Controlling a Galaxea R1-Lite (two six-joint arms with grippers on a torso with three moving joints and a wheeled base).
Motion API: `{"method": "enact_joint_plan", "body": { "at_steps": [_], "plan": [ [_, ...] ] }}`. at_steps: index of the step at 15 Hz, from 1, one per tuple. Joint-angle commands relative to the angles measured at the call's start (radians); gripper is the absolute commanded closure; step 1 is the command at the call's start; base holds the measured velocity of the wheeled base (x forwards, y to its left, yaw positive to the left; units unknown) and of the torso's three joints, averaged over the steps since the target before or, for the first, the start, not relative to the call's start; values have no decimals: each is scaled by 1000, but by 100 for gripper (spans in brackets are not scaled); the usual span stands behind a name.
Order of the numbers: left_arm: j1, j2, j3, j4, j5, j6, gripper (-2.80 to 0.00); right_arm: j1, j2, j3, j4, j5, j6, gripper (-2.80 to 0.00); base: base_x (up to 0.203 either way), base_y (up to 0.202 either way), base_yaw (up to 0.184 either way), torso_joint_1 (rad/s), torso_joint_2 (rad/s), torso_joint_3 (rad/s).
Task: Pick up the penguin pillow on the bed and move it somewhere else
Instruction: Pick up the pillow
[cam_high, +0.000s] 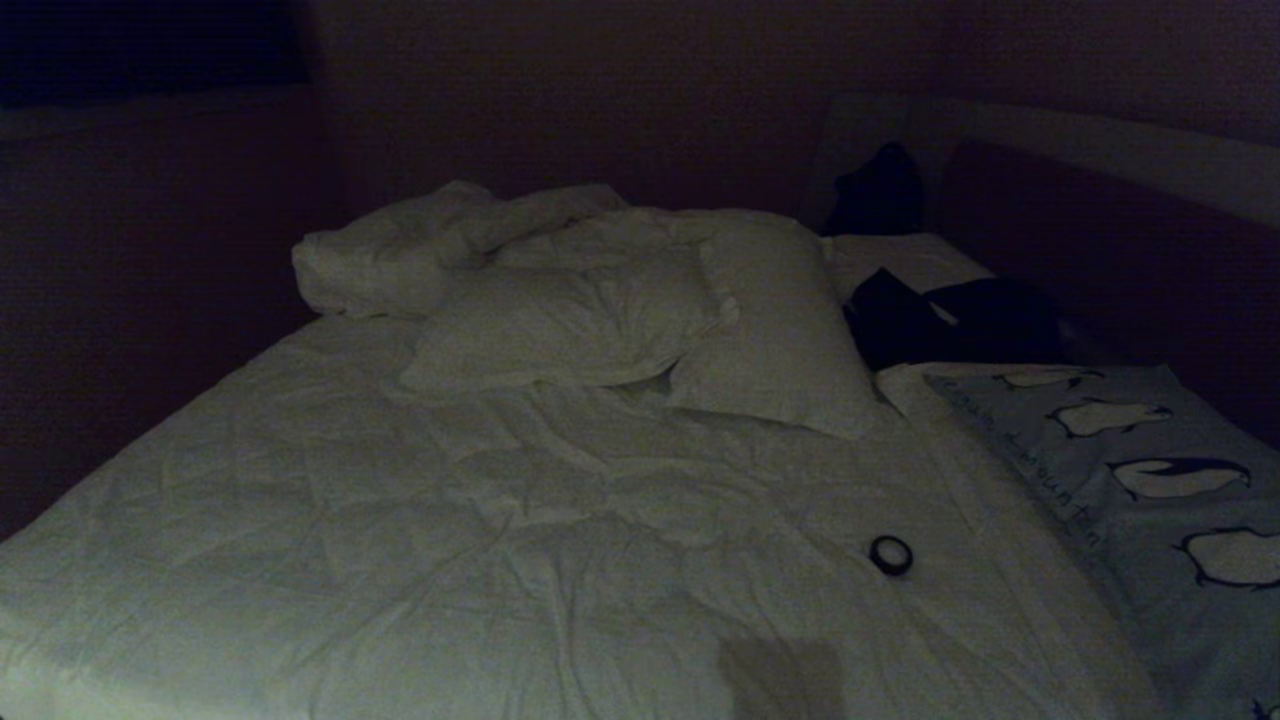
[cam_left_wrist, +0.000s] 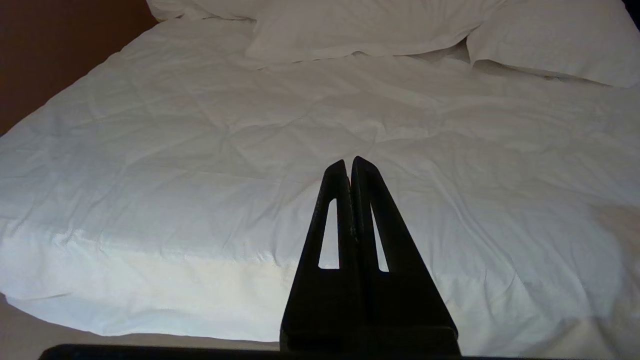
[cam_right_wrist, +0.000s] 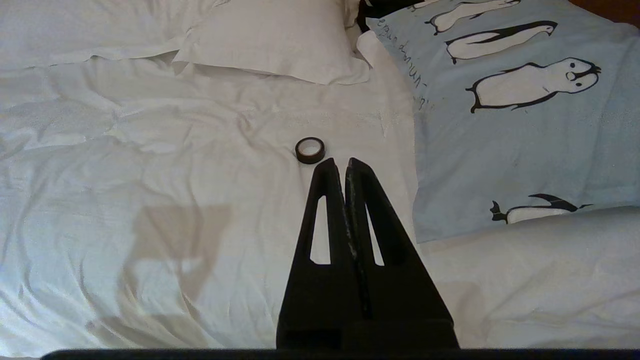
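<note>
- On the right side of the bed (cam_high: 420, 520), the penguin pillow (cam_right_wrist: 510, 130) lies flat and untouched, so picking it up and moving it are both, by my reading, yet to be done.
- The right gripper (cam_right_wrist: 345, 162) hangs above the duvet with jaws pressed together, empty; the left gripper (cam_left_wrist: 350, 161) likewise.
- A dark tape roll (cam_right_wrist: 310, 150) lies beside the penguin pillow.
- The duvet is white and wrinkled, with white pillows (cam_high: 780, 330) and dark clothing (cam_high: 950, 320) near the headboard (cam_high: 1100, 260); the room is dim.
</note>
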Motion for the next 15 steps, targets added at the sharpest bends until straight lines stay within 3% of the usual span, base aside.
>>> {"method": "enact_joint_plan", "body": {
  "at_steps": [1,15],
  "plan": [
    [0,0,2,0,1,0,0,0,0,0,0,0,0,0,0,0,0,0,0,0],
    [0,0,2,0,1,0,0,0,0,0,0,-2,0,0,0,0,0,0,0,0]
  ]
}}
